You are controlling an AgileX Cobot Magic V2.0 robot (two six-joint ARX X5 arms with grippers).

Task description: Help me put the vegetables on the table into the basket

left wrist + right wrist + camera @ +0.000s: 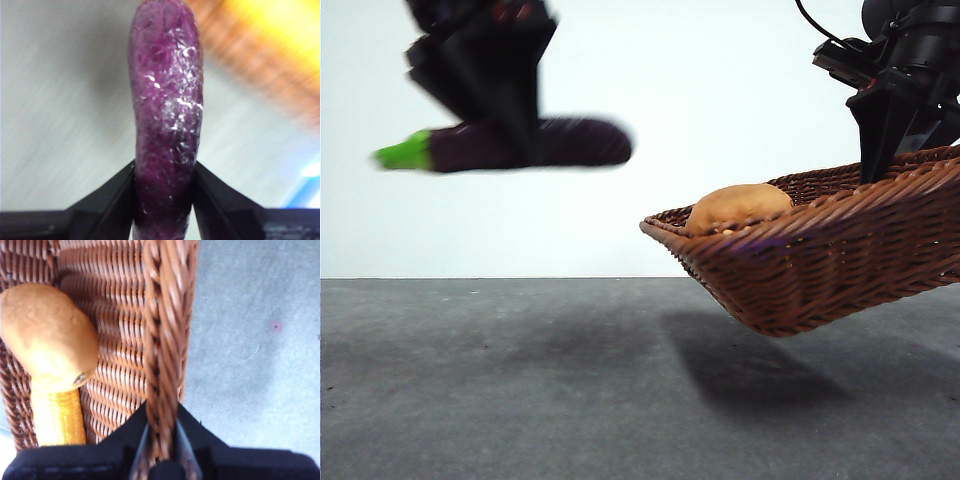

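- We are looking across a dark grey, mottled matte table [520,400] toward a plain white wall.
- Our left gripper [505,135] is clamping a glossy purple eggplant [570,142], green stem leftward, high in the air.
- Our right gripper [161,440] is pinching the braided rim of the brown wicker basket [840,250], holding it tilted above the table.
- Inside it, a smooth orange-brown potato [47,337] is lying on a yellow corn cob [57,417].

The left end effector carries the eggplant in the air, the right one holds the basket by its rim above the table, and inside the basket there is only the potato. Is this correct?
Not quite. The basket holds the potato and also the corn, partly under the potato, as the right wrist view shows. The rest stands: the left end effector grips the eggplant in the air, and the right end effector clamps the lifted basket's rim.
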